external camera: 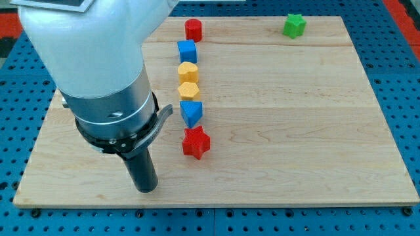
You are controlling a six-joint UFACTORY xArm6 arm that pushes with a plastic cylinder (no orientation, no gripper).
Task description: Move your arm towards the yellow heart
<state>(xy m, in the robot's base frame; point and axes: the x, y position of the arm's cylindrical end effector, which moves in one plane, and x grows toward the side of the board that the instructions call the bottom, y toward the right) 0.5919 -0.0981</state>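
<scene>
Camera view: wooden board point(295, 131) on blue pegboard.
Tip: my tip point(147, 189), a bare rod holding nothing, near the view's bottom, left of the block column.
Red star point(195, 143): nearest block, up-right of tip.
Blue block point(191, 113): above it.
Yellow hexagon point(189, 90): next.
Yellow heart point(188, 71): farther up-right, well apart from tip.
Farthest: blue cube point(188, 50), red cylinder point(193, 29), green star point(294, 25).
</scene>
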